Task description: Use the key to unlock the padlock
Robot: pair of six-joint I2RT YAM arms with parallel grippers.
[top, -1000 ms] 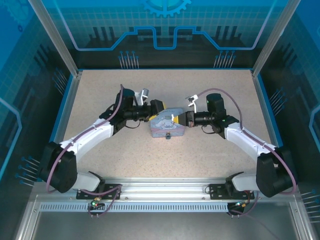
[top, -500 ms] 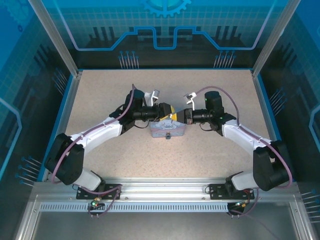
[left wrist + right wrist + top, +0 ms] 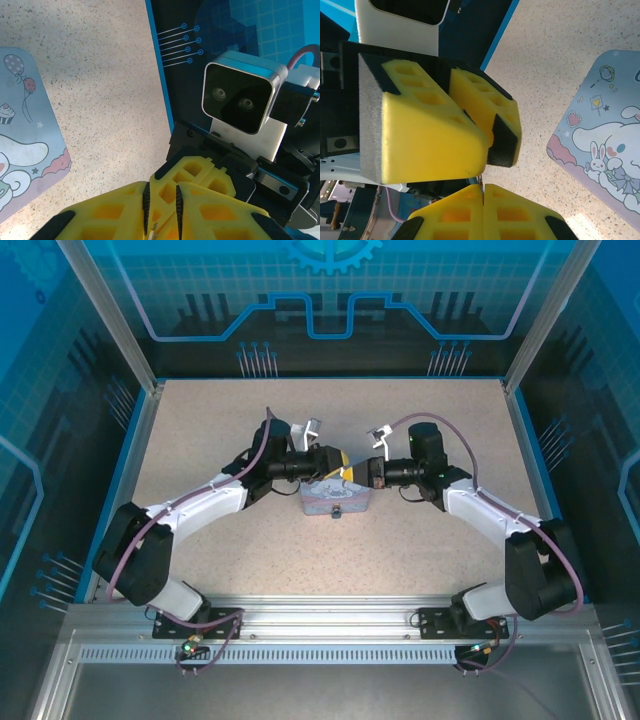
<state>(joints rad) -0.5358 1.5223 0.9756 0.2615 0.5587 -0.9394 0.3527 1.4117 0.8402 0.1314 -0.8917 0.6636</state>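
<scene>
The right hand (image 3: 483,194) is clamped on the key (image 3: 481,180). The key's tip points to twelve o'clock, just at the left hand (image 3: 490,146), whose grip I cannot tell.

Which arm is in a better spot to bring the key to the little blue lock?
Probably right. The right gripper is shut on the thin silvery metal key, whose tip pokes out. The tiny blue padlock sits at the near edge of the pale lavender tin, close by.

Overhead cam; close wrist cams, common tin (image 3: 25,135)
</scene>
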